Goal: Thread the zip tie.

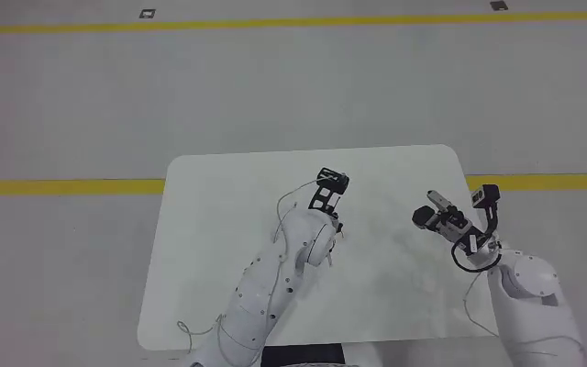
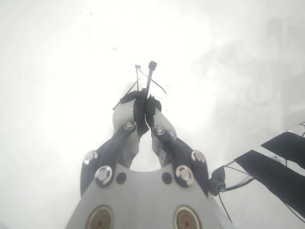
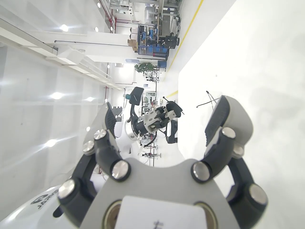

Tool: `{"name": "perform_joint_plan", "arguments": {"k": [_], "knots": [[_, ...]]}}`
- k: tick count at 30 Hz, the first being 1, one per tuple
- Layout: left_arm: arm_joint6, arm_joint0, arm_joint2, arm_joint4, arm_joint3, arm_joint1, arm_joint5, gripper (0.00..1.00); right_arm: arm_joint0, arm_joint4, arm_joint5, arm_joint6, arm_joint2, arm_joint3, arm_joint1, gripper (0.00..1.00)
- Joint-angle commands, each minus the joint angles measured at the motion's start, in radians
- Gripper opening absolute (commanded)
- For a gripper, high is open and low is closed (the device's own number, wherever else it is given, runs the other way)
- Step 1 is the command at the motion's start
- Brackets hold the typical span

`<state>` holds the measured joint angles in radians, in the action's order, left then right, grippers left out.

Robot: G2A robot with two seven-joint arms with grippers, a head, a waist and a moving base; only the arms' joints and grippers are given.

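My left gripper [image 2: 145,98] is shut on a black zip tie [image 2: 150,77], whose square head sticks out past the fingertips. It hangs above the white table [image 1: 229,275], over three more black zip ties [image 2: 139,78] lying crossed on the surface. The right wrist view shows that left gripper [image 3: 170,113] farther off, with a thin strap end poking out either side, and the loose ties [image 3: 207,101] on the table. My right gripper [image 1: 424,207] is at the table's right side, turned toward the left one. Its jaws are open, and the space between its fingers [image 3: 216,115] is empty.
The table's right edge [image 1: 463,174] runs close to the right arm. A thin cable [image 2: 228,187] trails beside the left wrist. Bare floor with yellow lines [image 1: 275,23] surrounds the table.
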<state>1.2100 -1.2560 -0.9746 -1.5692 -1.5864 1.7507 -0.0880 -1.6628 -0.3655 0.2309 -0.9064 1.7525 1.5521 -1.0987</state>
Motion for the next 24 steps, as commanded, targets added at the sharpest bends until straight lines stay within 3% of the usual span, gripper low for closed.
{"name": "perform_joint_plan", "arguments": {"k": [1,3,7,13,16,22,23,24], "knots": [[-0.005,-0.005,0.018,0.014,-0.014,-0.003,0.047,0.00,0.004,0.035,0.024,-0.019,-0.019,0.016,0.001,1.00],[0.034,-0.003,0.027,0.027,-0.026,-0.008,0.092,0.00,0.017,0.053,0.028,-0.062,-0.053,0.009,0.002,1.00],[0.060,0.000,0.028,0.047,-0.047,-0.014,0.126,0.00,0.064,0.096,0.021,-0.118,-0.120,-0.016,0.003,1.00],[0.060,0.000,0.028,0.047,-0.047,-0.014,0.126,0.00,0.063,0.092,0.022,-0.114,-0.124,-0.011,0.002,1.00],[0.029,-0.009,0.032,0.072,-0.045,-0.018,0.142,0.00,0.067,0.125,0.041,-0.104,-0.149,-0.007,0.002,1.00],[0.060,-0.004,0.023,0.145,-0.056,-0.026,0.161,0.00,0.120,0.170,0.069,-0.086,-0.217,-0.032,-0.001,1.00],[0.069,-0.002,0.022,0.157,-0.055,-0.027,0.159,0.00,0.129,0.180,0.074,-0.085,-0.227,-0.039,-0.001,0.99],[0.079,0.001,0.021,0.164,-0.053,-0.028,0.156,0.00,0.135,0.194,0.080,-0.082,-0.232,-0.044,-0.001,0.87]]}}
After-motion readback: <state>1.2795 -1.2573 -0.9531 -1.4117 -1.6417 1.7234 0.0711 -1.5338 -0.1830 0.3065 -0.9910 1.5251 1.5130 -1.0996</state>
